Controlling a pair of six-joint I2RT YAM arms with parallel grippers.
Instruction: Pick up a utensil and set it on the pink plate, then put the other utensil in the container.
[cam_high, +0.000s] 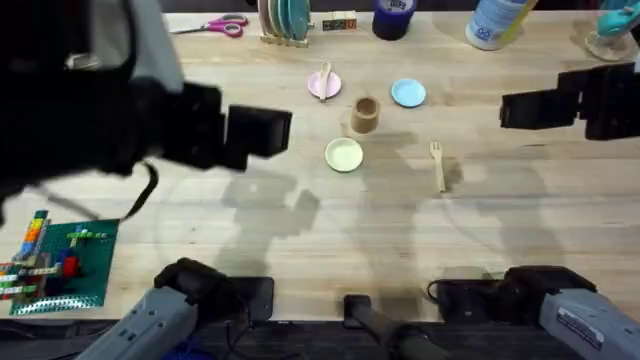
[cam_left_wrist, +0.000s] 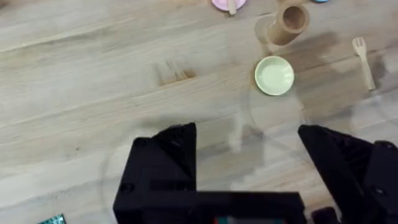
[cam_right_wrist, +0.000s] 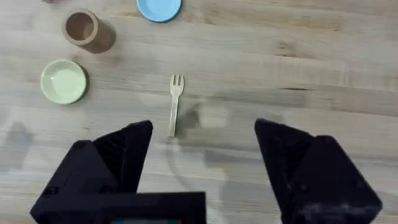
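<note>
I see the wooden worktop under both arms. My left tool hangs high over the left-middle part, its black fingers wide apart and holding nothing. My right tool is also raised, over the right side, fingers spread wide and empty too.

The pink plate sits far, in the middle, and the spoon lies on it with its handle going over the near rim. Just right and a little nearer stands the tan container, upright and open at the top. The fork lies flat on the worktop, right of the container and well apart from it, prongs pointing to the far side.
</note>
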